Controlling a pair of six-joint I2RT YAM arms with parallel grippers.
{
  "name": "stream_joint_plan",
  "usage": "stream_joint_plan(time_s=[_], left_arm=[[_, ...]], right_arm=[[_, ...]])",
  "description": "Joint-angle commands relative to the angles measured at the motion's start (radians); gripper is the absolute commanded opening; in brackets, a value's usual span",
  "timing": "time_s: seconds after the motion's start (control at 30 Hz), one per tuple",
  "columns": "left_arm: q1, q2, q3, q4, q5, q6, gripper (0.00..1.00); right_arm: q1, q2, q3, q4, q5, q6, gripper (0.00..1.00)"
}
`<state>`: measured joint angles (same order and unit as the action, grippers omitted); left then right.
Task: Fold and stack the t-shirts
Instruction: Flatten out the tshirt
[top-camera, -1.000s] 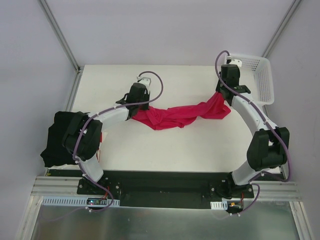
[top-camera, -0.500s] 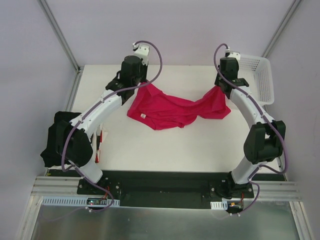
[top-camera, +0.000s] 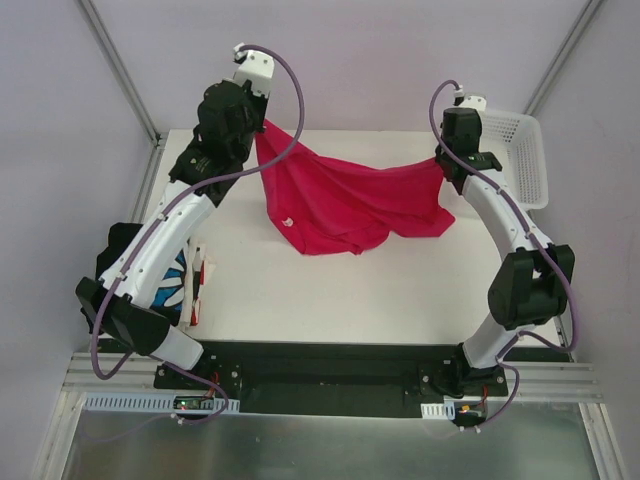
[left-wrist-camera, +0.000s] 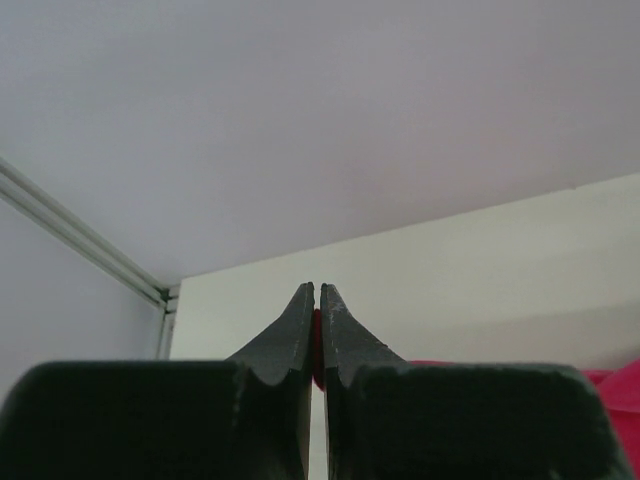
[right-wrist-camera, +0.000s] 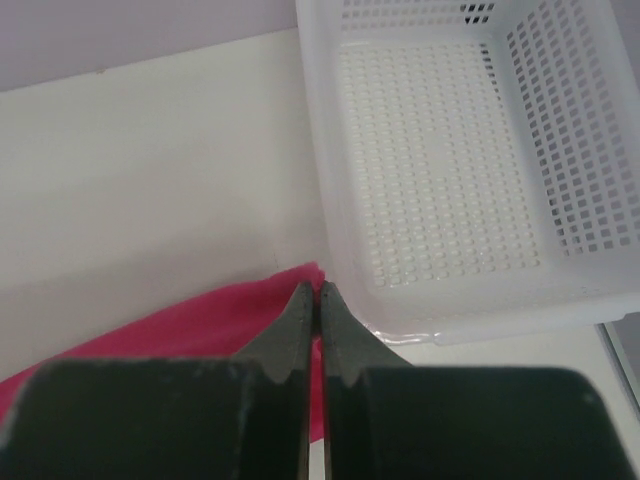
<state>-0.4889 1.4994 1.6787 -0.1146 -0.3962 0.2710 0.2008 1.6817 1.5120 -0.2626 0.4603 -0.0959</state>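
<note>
Currently pinching one corner of the crimson-pink t-shirt (top-camera: 340, 205) with the left end effector (top-camera: 260, 128), jaws pressed together on a sliver of red cloth, raised above the far left corner of the surface (top-camera: 350, 290). Pinching the opposite end with the right end effector (top-camera: 446, 168), jaws likewise closed on the fabric, held lower and just beside the white lattice basket (top-camera: 530, 150). Hangs stretched between both grips, sagging in the middle, lower folds resting crumpled on the surface. Lies apart from a pile at the near left edge: black t-shirt with blue-and-white print (top-camera: 178, 287), white and red cloth edges (top-camera: 203, 285) beside it, partly hidden under the left arm (top-camera: 170, 230).
</note>
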Motion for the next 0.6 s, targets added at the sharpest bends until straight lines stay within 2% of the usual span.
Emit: stream_joint_plan(time_s=[0.0, 0.27, 0.4, 0.57], left_arm=[[0.018, -0.064, 0.105, 0.018, -0.072, 0.111, 0.00], [0.019, -0.159, 0.119, 0.064, -0.014, 0.191, 0.00], [0.019, -0.217, 0.113, 0.113, 0.028, 0.230, 0.00], [0.018, -0.226, 0.211, 0.139, 0.062, 0.270, 0.00]], right_arm=[[0.009, -0.094, 0.106, 0.020, 0.017, -0.048, 0.01], [0.028, -0.180, 0.215, 0.154, -0.029, -0.201, 0.01], [0.043, -0.267, 0.221, 0.335, -0.064, -0.316, 0.01], [0.048, -0.316, 0.295, 0.437, -0.077, -0.433, 0.01]])
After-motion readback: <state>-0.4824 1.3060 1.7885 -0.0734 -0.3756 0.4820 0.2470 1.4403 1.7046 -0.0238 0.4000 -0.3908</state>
